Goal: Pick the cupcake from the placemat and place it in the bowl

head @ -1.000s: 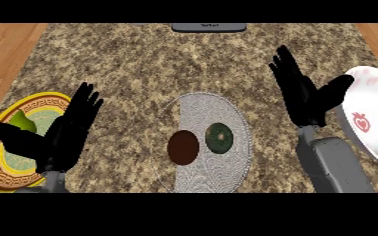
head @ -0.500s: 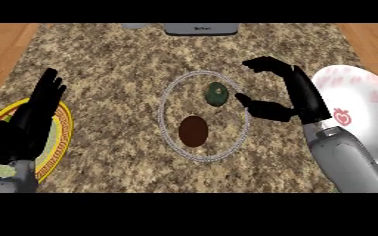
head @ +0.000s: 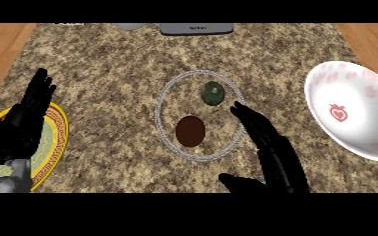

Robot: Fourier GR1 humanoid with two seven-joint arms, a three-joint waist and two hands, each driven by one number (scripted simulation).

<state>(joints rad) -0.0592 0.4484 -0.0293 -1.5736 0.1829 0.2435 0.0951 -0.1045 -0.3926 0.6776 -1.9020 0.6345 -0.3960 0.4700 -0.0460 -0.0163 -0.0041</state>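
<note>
Bench (head: 111, 65): speckled brown-and-tan stone top, filling most of the frame, with wood-coloured strips showing at the upper left and upper right corners.

Placemat (head: 164, 114): round, pale-rimmed, at frame centre, lying flat on the bench.

Cupcake (head: 190, 131): dark brown oval, on the lower left part of the placemat, touched by neither hand.

Green item (head: 212, 93): dark green, rounded, on the upper right part of the placemat, apart from the cupcake; what it is cannot be told.

Bowl (head: 347, 110): white with pink speckles near the rim and a red strawberry mark inside, at the right edge of the frame, partly cut off, well apart from the placemat.

Plate (head: 53, 145): yellow with a patterned border, at the lower left edge, partly hidden by the left forearm and hand.

Right robot hand (head: 266, 145): black, lower centre-right, fingers slightly bent and close together, fingertips at the right rim of the placemat just below the green item, thumb out to the lower left; holding nothing.

Left robot hand (head: 29, 115): black, left edge of frame, fingers straight and pointing up over the plate; holding nothing.

Grey appliance (head: 196, 28): at the top centre edge, cut off.
</note>
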